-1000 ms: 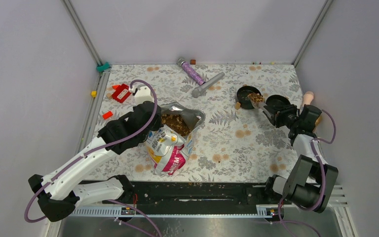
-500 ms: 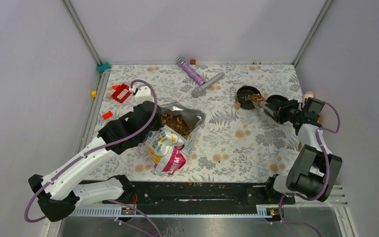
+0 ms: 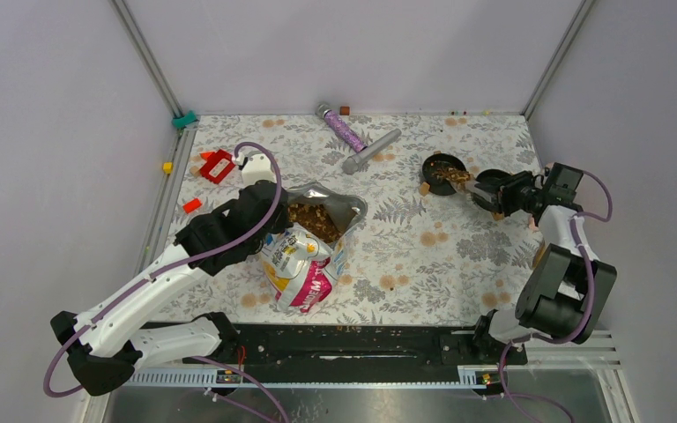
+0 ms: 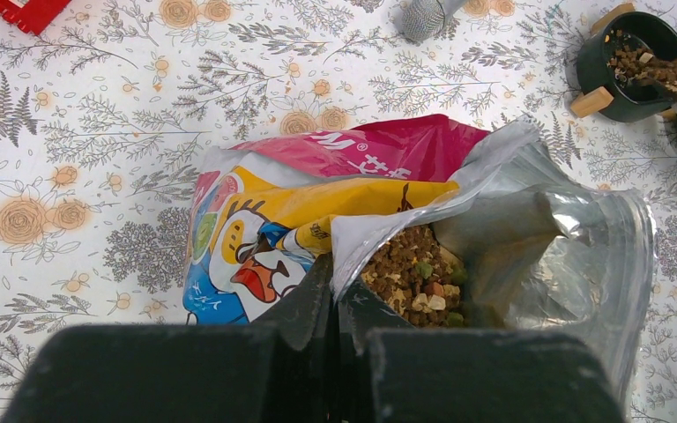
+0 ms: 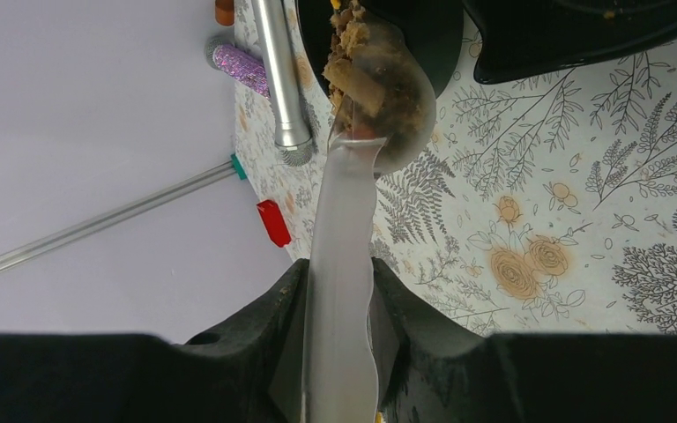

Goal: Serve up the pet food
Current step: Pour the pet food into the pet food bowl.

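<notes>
The glossy yellow-white-magenta bag (image 3: 304, 264) lies open at centre left, with brown kibble (image 3: 313, 220) showing in its silver mouth. My left gripper (image 3: 275, 207) is shut on the bag's rim; in the left wrist view its jaws (image 4: 339, 282) pinch the silver edge beside the kibble (image 4: 414, 273). My right gripper (image 3: 502, 196) is shut on a translucent spoon (image 5: 344, 247). The spoon's head carries kibble (image 5: 361, 79) and is tilted over a black bowl (image 3: 443, 172) that holds kibble. A second black bowl (image 3: 494, 181) sits just right of it.
A silver microphone (image 3: 370, 152) and a purple glitter tube (image 3: 342, 129) lie at the back middle. Red pieces (image 3: 217, 165) and a small yellow block lie at the back left. A peach object (image 3: 549, 174) is near the right wall. Metal frame posts stand at both back corners.
My right wrist has swung right and toward the back, turning the spoon over the black bowl, where more kibble now lies. The left arm and bag have not moved.
</notes>
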